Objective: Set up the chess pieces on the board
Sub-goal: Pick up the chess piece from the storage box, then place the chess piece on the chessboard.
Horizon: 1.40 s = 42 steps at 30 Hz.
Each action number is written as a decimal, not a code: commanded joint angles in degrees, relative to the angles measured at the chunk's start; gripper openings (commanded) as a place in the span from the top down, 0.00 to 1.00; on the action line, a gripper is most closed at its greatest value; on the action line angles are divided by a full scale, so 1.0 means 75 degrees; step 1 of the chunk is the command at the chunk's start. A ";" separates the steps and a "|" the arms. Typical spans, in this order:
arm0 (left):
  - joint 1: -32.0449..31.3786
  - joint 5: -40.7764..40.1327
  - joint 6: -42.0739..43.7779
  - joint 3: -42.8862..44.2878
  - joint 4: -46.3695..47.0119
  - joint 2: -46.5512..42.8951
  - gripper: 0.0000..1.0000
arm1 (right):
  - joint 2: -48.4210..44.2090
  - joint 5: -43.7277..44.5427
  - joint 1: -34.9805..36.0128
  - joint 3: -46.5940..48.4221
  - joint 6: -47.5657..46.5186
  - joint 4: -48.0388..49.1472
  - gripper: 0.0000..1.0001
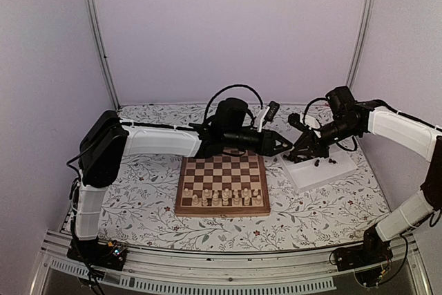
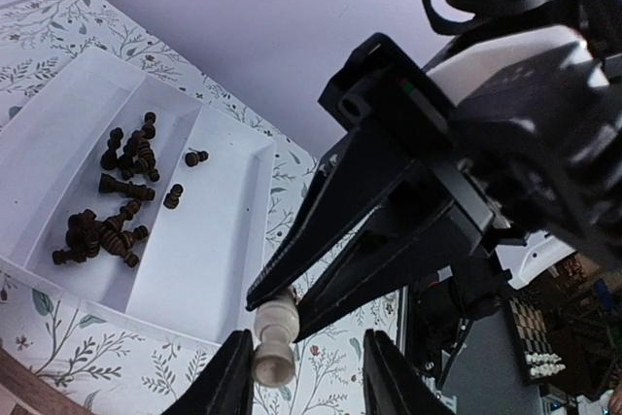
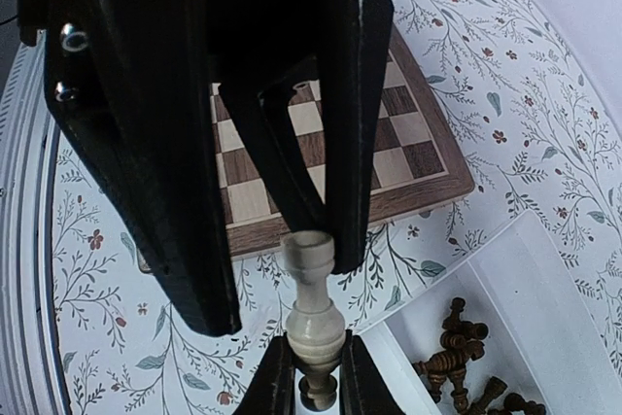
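Note:
My right gripper (image 3: pixel 318 345) is shut on the body of a pale cream chess piece (image 3: pixel 315 313), held in the air between the board (image 1: pixel 222 183) and the tray. My left gripper (image 2: pixel 307 349) is open with that same chess piece (image 2: pixel 274 345) between its fingers. One finger (image 2: pixel 231 376) touches the piece's upper end and the other stands well apart. In the top view the two grippers, left (image 1: pixel 282 146) and right (image 1: pixel 297 151), meet tip to tip just off the board's far right corner. A row of pale chess pieces (image 1: pixel 221 198) stands on the board's near ranks.
A white partitioned tray (image 1: pixel 330 174) lies right of the board and holds several dark brown pieces (image 2: pixel 112 191) lying loose. The floral tablecloth (image 1: pixel 145 191) covers the table. Purple walls and metal posts enclose the back and sides.

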 commanded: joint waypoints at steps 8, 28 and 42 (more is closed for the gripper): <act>-0.0099 -0.0016 -0.0240 0.0033 0.0197 0.0114 0.76 | -0.0392 -0.0282 0.0066 -0.0223 0.0148 0.0110 0.90; 0.0237 -0.2417 0.1825 -0.2656 -0.2192 -0.3804 0.95 | -0.0236 -0.0444 0.0063 -0.0833 0.0477 0.0890 0.90; -0.0099 -0.4375 0.0067 -0.6871 -0.4574 -0.7702 0.94 | 0.0459 -0.0085 0.0173 -0.0570 0.0923 0.1287 0.90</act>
